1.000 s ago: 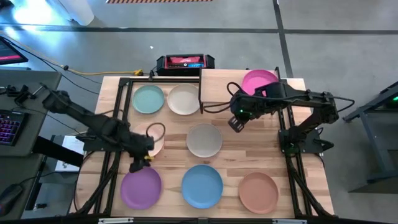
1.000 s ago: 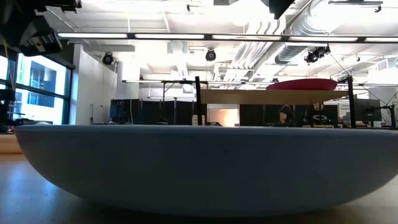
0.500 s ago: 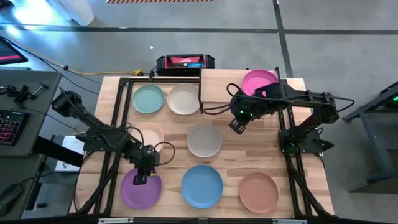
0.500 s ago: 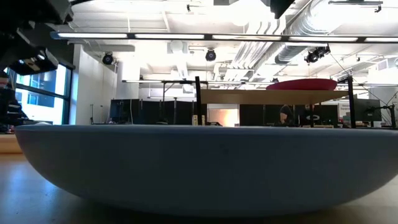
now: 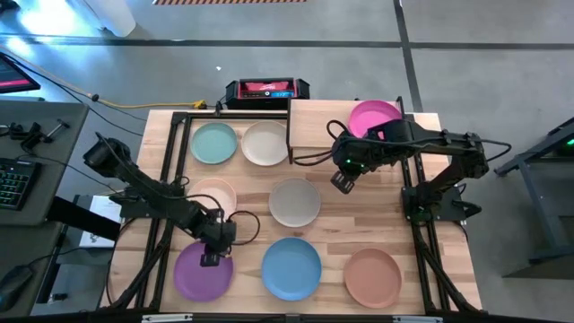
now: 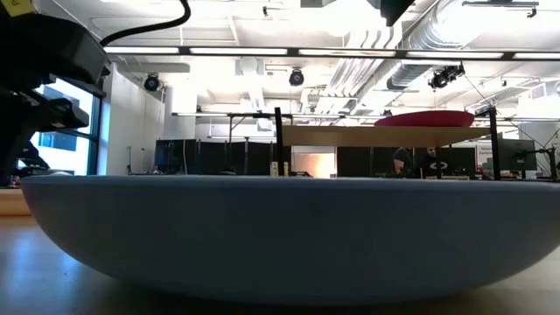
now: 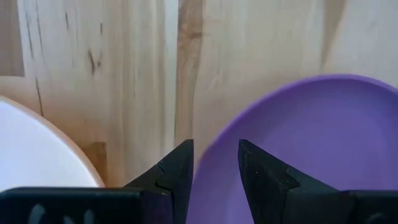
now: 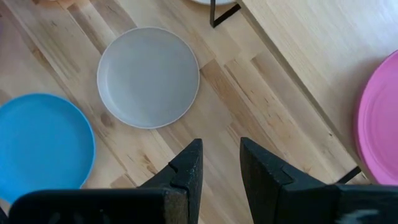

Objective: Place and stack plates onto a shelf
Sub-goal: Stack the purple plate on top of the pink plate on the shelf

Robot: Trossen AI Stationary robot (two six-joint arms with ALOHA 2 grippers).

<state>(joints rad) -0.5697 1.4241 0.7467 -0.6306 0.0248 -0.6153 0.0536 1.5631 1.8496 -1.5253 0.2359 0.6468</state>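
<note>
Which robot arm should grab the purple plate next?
The left one, probably. The left gripper is open right at the purple plate's rim, its fingers straddling the edge in the wrist view. The right gripper is open too, but hangs far off by the shelf.

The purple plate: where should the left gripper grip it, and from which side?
Probably the raised rim of the purple plate on the side nearest the peach plate. It lies flat and shallow, so only the rim gives purchase. The left gripper already straddles that edge from above, fingers open.
</note>
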